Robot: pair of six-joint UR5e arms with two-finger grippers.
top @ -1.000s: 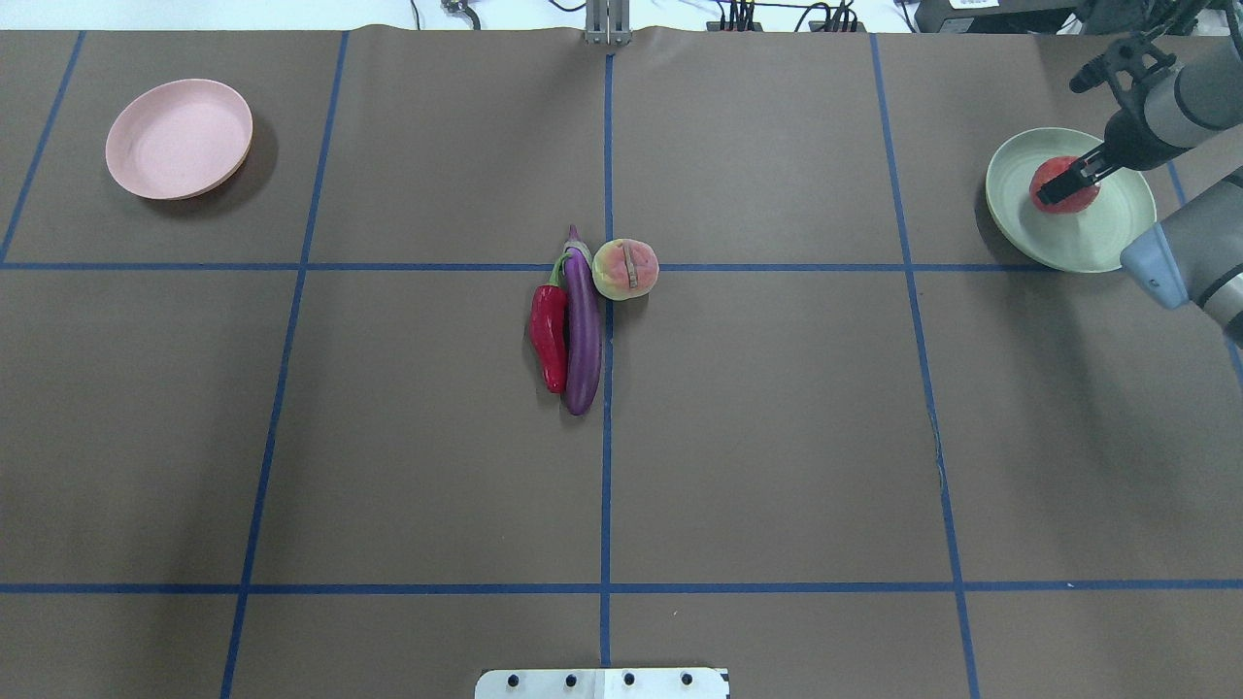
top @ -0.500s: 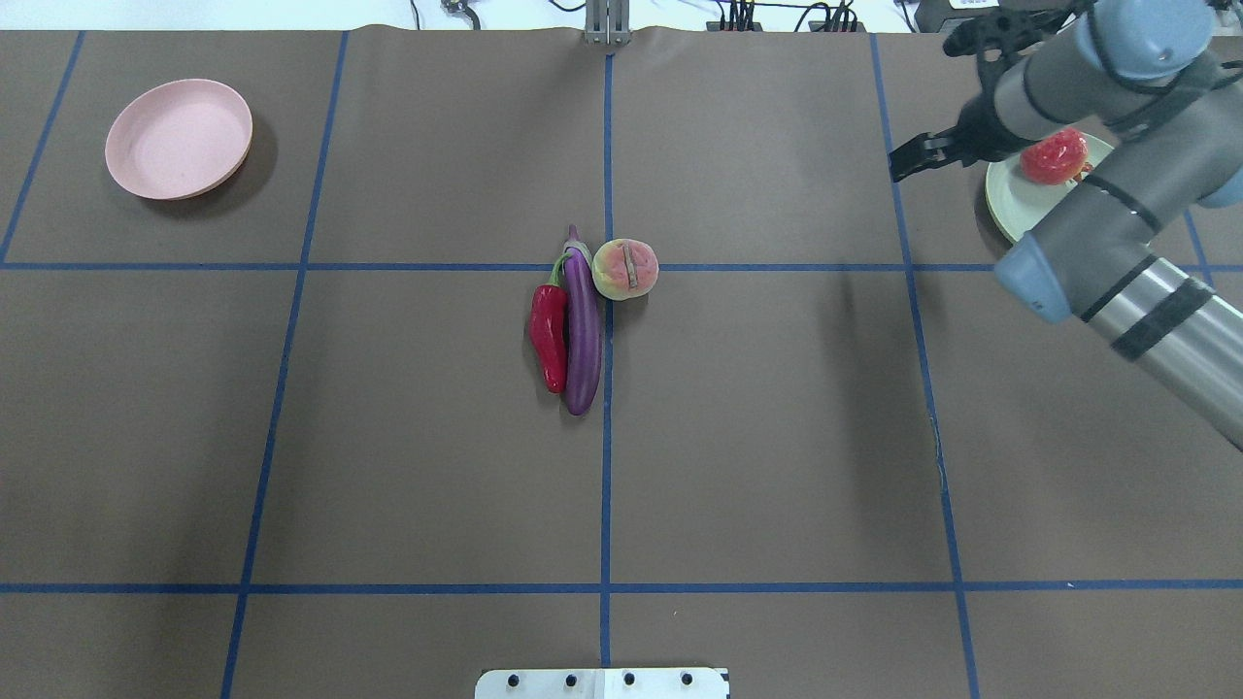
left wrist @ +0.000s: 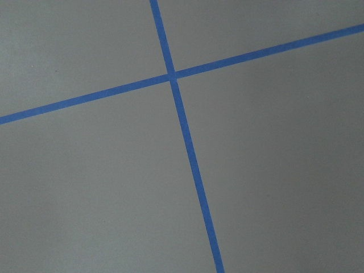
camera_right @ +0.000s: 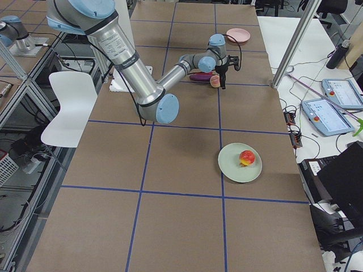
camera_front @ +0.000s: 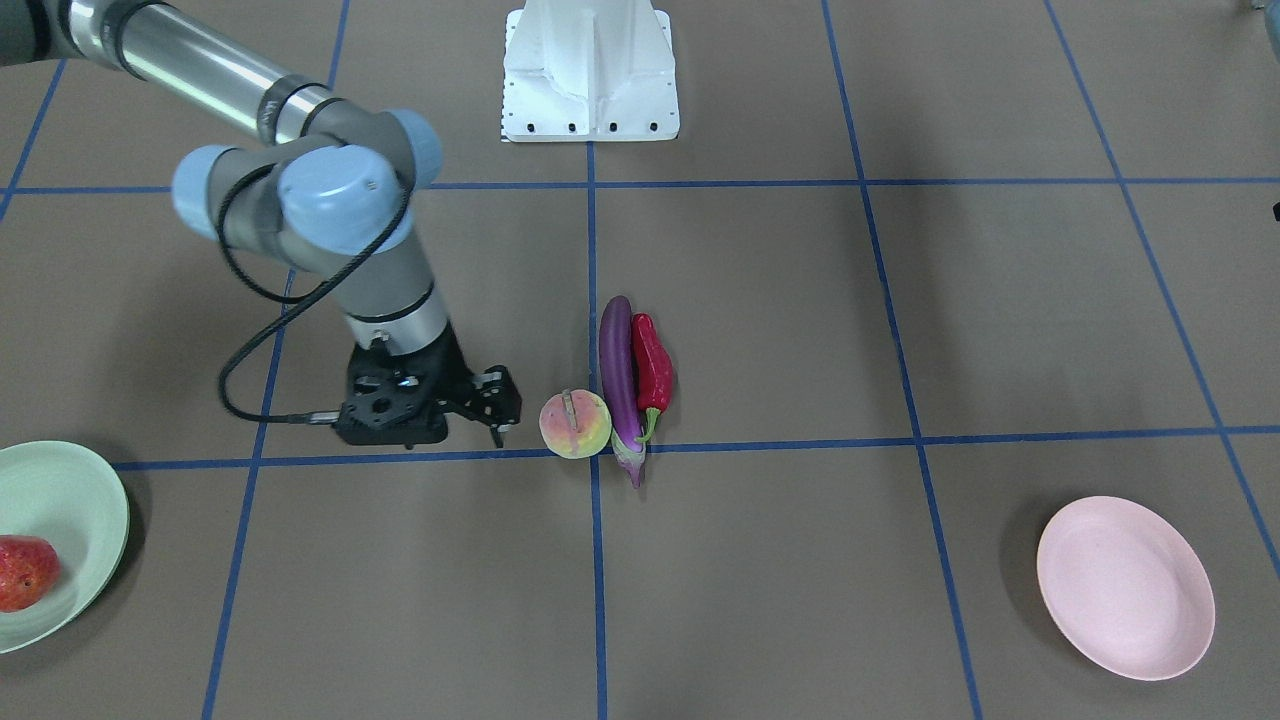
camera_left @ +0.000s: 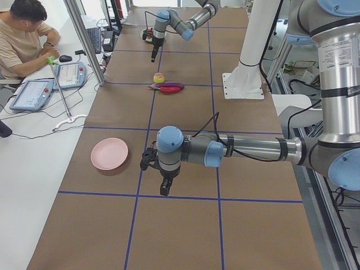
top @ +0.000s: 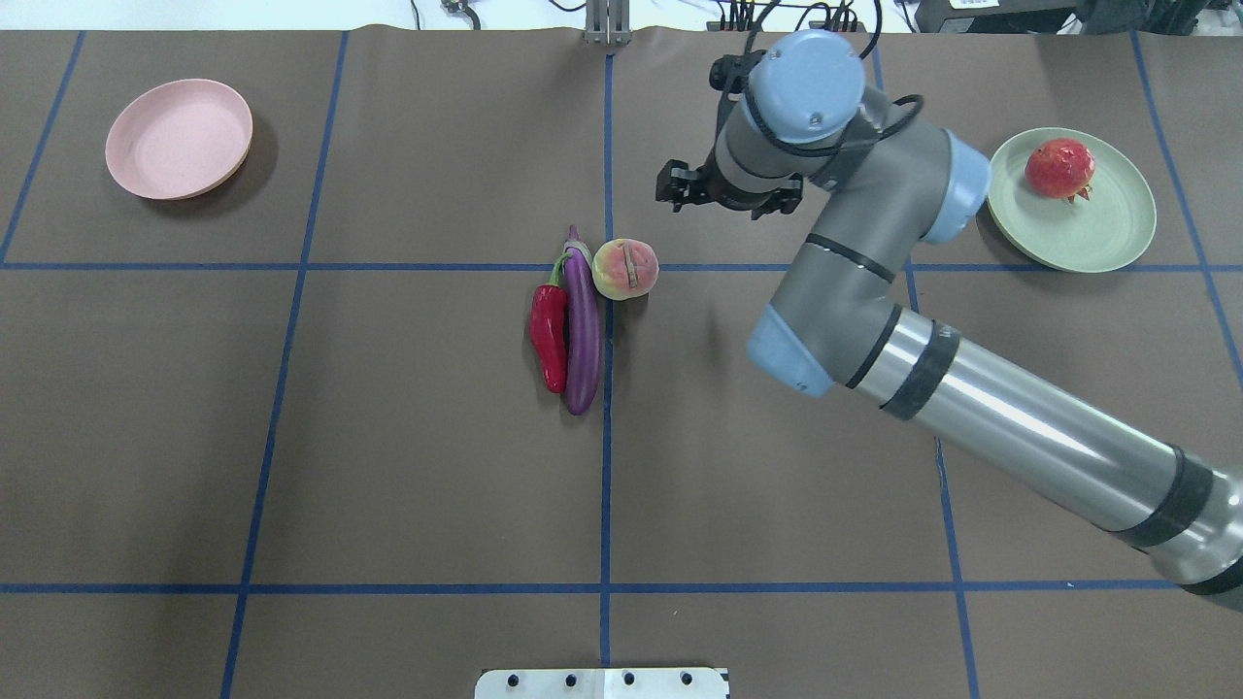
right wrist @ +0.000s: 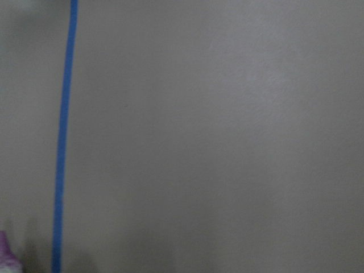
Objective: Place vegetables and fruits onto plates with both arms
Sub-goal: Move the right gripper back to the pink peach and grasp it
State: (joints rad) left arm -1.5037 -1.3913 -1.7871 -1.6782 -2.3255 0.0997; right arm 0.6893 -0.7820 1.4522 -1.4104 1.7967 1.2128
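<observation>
The peach (top: 625,269) lies at the table's middle, touching the purple eggplant (top: 583,335). The red pepper (top: 549,335) lies along the eggplant's other side. The pomegranate (top: 1059,167) rests on the green plate (top: 1107,233) at the far right. The pink plate (top: 180,141) at the far left holds nothing. My right gripper (camera_front: 497,408) is open and holds nothing. It hangs low just beside the peach (camera_front: 575,424), towards the green plate, and does not touch it. My left gripper (camera_left: 163,188) shows only in the exterior left view, near the pink plate (camera_left: 109,153). It is open.
The white pedestal (camera_front: 590,70) stands at the robot's edge of the table. Blue tape lines grid the brown table. An operator (camera_left: 25,34) sits at a side desk. The right arm's long link (top: 1020,437) spans the table's right half.
My right gripper has let go of the pomegranate on the green plate. The arm has swung left across the table to beside the peach.
</observation>
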